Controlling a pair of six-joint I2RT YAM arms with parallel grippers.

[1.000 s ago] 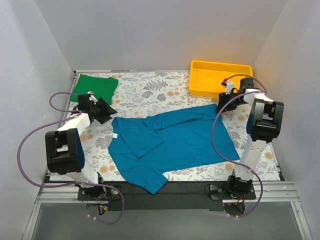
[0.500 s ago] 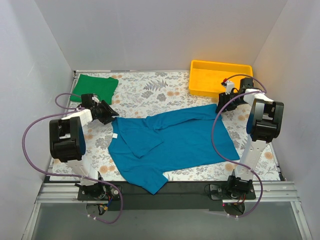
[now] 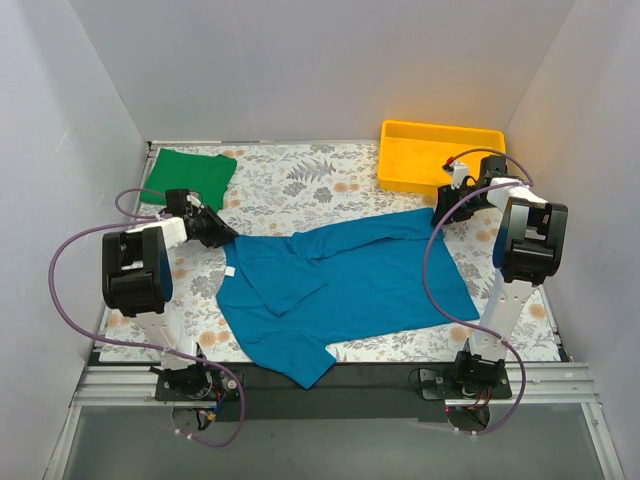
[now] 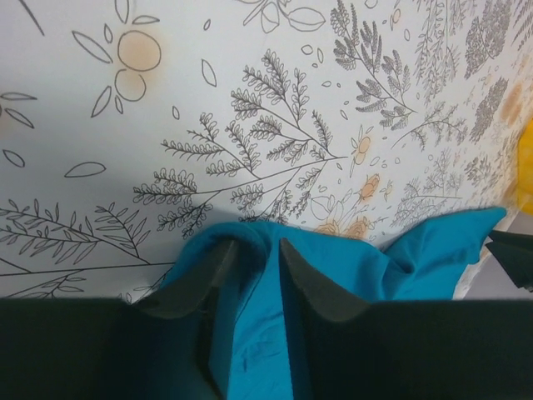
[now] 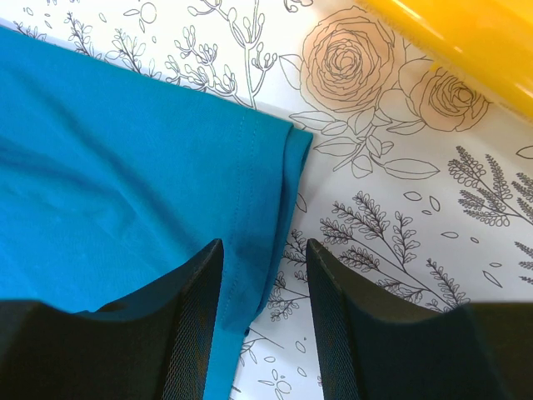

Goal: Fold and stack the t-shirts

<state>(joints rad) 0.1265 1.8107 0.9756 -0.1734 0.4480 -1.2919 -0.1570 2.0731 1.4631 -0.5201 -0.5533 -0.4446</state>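
Observation:
The teal-blue t-shirt (image 3: 350,280) lies spread across the middle of the floral table, one sleeve folded over its chest. The bright green t-shirt (image 3: 190,175) lies folded at the back left corner. My left gripper (image 3: 228,236) sits low at the teal shirt's left shoulder corner. In the left wrist view its jaws (image 4: 258,243) stand narrowly apart, with a ridge of teal cloth (image 4: 416,250) between them and curling over the left fingertip. My right gripper (image 3: 440,215) is open at the shirt's far right corner, straddling the bottom hem (image 5: 287,167) in the right wrist view.
A yellow plastic tray (image 3: 440,128) stands at the back right, just behind my right gripper, and its edge (image 5: 466,33) shows in the right wrist view. White walls enclose the table on three sides. Purple cables loop beside both arms.
My left gripper has slid right onto the teal shirt's corner and its jaws have narrowed around the cloth. The right arm has not moved.

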